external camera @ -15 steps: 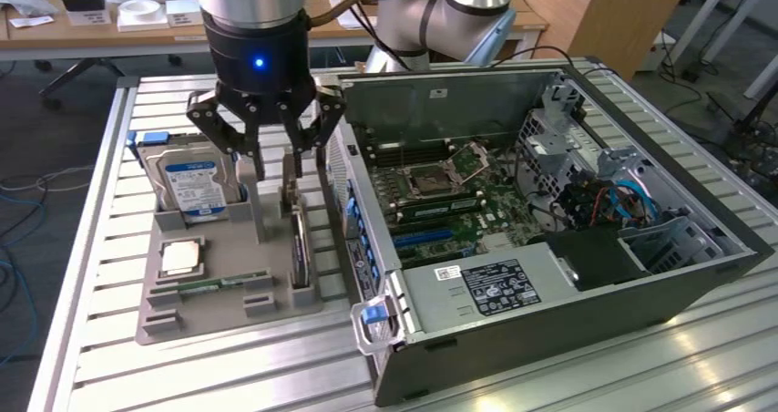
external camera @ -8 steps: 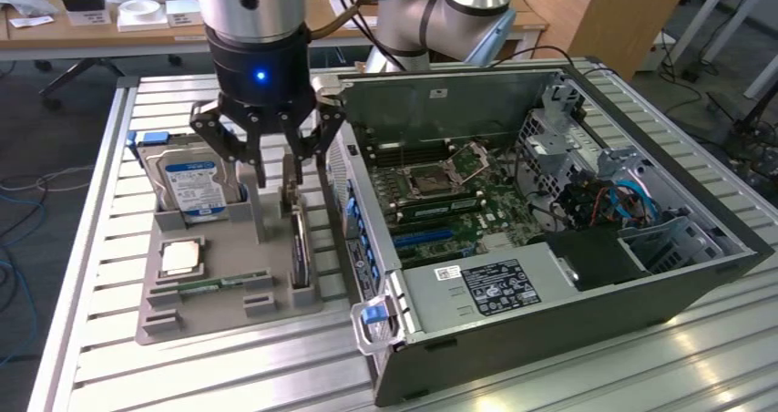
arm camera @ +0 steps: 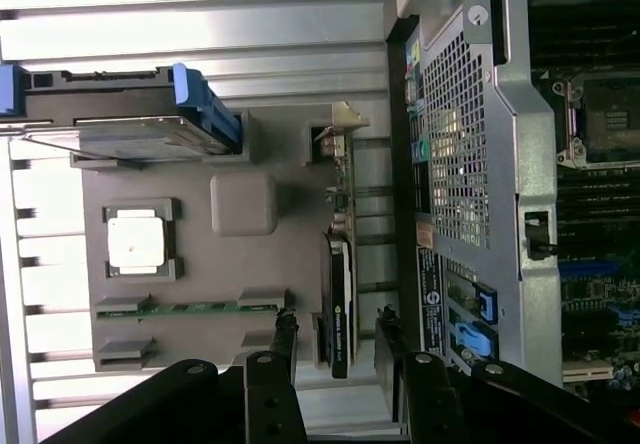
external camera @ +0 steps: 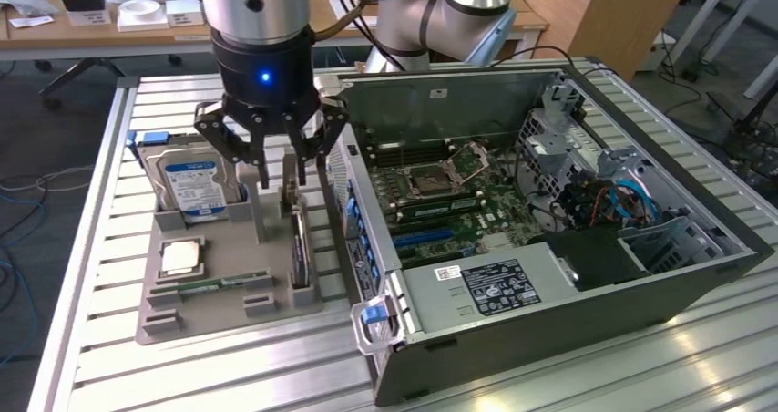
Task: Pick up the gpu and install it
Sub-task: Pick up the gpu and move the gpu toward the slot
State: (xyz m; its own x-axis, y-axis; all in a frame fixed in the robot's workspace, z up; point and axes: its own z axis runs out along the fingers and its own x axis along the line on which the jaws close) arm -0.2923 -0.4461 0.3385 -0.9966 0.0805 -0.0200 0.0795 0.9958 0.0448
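GPU [external camera: 298,241] stands on edge in gray tray [external camera: 225,314] w/ hard drive [external camera: 192,182], beside PC case [external camera: 547,325]. Long axis runs parallel to case side. Green board, black cooler, silver bracket at hard-drive end. Gripper [external camera: 291,171] hangs above, fingers spread, 1 each side.

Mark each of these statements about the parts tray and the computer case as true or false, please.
1. The gpu stands on edge in the gray tray. True.
2. The fingers are shut on the hard drive. False: they are open, one on each side of the gpu; the hard drive stands apart in its own slot.
3. The computer case is open and its motherboard shows. True.
4. The gpu is installed in the computer case. False: it is in the gray tray.
5. A RAM stick lies in the gray tray. True.
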